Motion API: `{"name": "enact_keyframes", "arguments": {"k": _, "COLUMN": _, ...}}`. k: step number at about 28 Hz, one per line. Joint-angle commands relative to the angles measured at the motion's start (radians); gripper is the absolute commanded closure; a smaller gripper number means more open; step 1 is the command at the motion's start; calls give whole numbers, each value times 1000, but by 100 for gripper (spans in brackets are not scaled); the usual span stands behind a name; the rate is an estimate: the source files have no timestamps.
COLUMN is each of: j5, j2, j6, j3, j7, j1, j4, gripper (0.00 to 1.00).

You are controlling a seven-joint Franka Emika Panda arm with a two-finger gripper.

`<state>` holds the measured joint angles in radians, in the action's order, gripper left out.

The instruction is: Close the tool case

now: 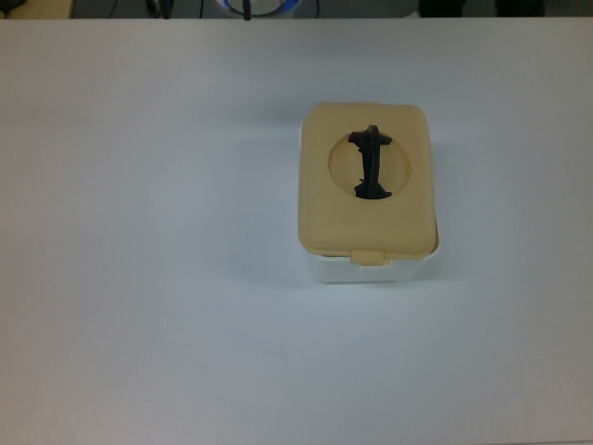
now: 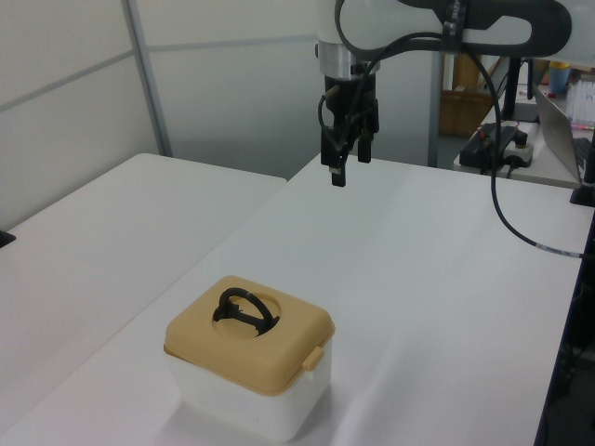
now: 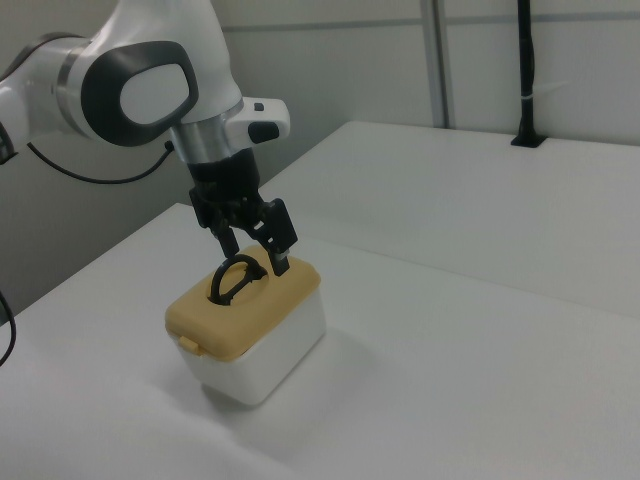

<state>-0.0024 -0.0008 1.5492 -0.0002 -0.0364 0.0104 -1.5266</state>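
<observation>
In the top view, the white bench is filling the frame, and the tool case is sitting right of centre on it. Its tan lid is lying flat over the white tub, with the black handle standing in the round recess and a tan latch tab hanging over the lower edge. The gripper is not appearing in this view.

In the left view, the tool case is resting at the lower left of the bench, lid seated on the tub, handle upright. Further right and high above the bench, the gripper is hanging well apart from the case, its fingers parted and holding nothing.

In the right view, the arm is reaching in from the left, and the gripper is pointing down with its fingers spread, empty, overlapping the handle; contact cannot be judged here. The tool case is sitting below it on the bench.
</observation>
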Motion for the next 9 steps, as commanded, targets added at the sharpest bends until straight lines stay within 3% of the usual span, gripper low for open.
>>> {"name": "enact_keyframes", "arguments": {"k": 1, "j5": 19, "j2": -18, "j6": 37, "j3": 3, "j7": -25, "j1": -3, "j4": -33, "gripper": 0}}
{"name": "enact_keyframes", "arguments": {"k": 9, "j5": 19, "j2": -16, "j6": 37, "j3": 3, "j7": -20, "j1": -3, "j4": -33, "gripper": 0}}
